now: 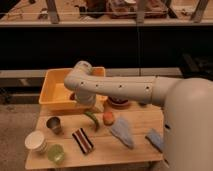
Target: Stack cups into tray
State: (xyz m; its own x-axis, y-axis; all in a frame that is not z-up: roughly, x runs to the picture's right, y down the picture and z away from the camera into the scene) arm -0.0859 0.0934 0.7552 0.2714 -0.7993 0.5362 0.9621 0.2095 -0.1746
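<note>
Camera view, pincer [86, 103] over tray [59, 106] front edge

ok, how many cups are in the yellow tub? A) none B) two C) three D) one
A: metal tumbler, white ribbed cup and green plastic cup all stand on the wooden table outside the yellow tub; the gripper hangs over the tub's front rim.

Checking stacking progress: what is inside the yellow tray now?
The tray shows bare floor on its left. The gripper hangs over its right front, hiding that part. The cups stand on the table.
</note>
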